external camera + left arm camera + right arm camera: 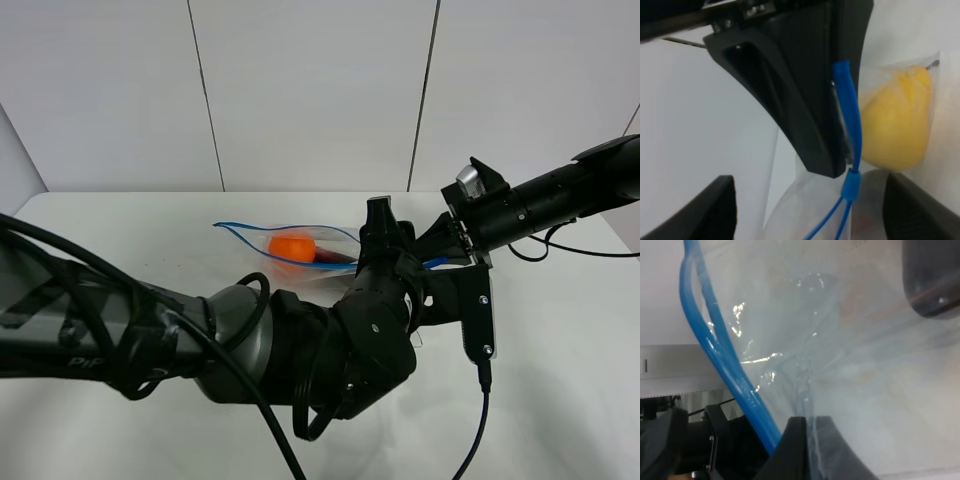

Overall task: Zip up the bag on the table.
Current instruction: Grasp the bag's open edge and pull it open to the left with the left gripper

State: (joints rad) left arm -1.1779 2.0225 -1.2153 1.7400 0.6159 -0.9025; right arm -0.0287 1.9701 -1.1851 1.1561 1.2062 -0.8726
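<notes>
Right pincer point(809, 440) is clamped on the bag point(258, 240) at its right end, on the clear plastic beside the blue zipper point(849, 115). Left pincer point(810, 205), fingers apart, straddles the zipper just beside it. The bag lies mid-way across the table point(560, 380), long axis side to side, tapered tip pointing left.

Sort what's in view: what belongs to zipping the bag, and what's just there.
Job: bag; its blue zipper strip; right gripper, pinching the bag; left gripper, open by the strip.
Just there: table; orange fruit and yellow fruit, inside the bag; black cable.
</notes>
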